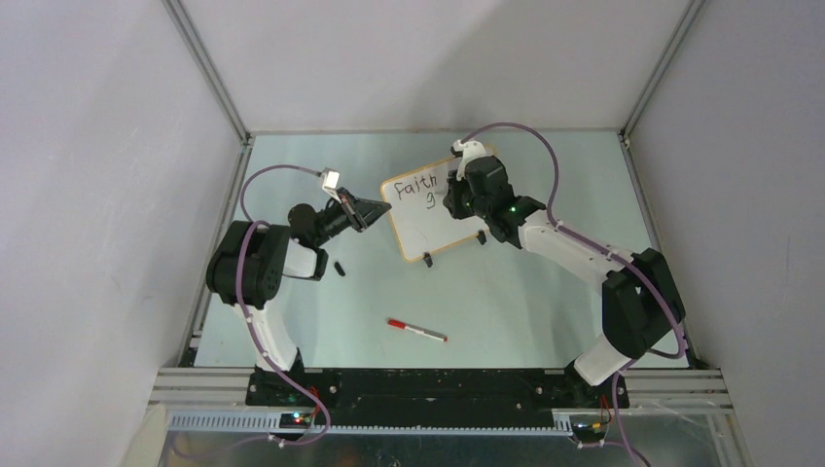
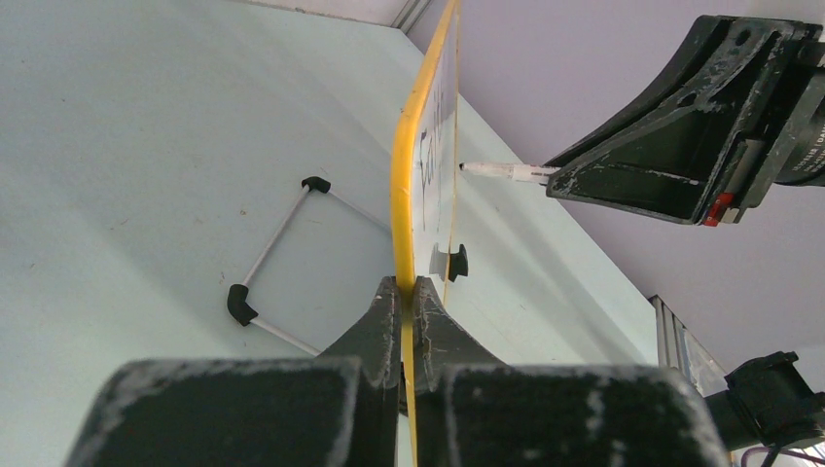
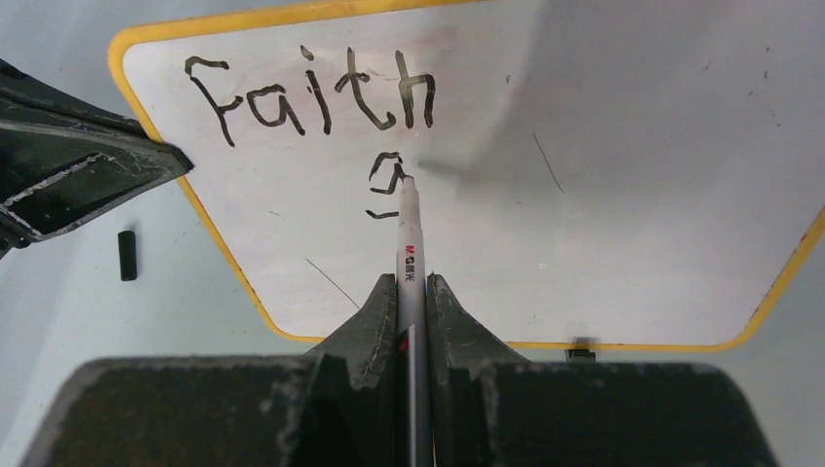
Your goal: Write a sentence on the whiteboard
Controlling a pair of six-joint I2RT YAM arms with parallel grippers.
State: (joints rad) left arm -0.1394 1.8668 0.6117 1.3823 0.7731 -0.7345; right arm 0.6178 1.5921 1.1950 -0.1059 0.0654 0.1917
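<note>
the whiteboard (image 1: 433, 229) stands toward the far middle of the table (image 1: 525, 302). the left gripper (image 2: 409, 290) pinches its left edge. the right gripper (image 3: 412, 287) sits before its right half, its marker (image 3: 409, 243) tip a little off the board just under the lettering (image 3: 311, 92). a second pen (image 1: 416, 331) lies nearer the bases, and a cap (image 1: 340, 268) lies beside the left arm.

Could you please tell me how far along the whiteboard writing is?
Done: the sentence reads "faith" on the whiteboard. In hand: the right tool holds the marker at a "g" below it, while the left tool clamps the board's frame. Left: its remaining words.
</note>
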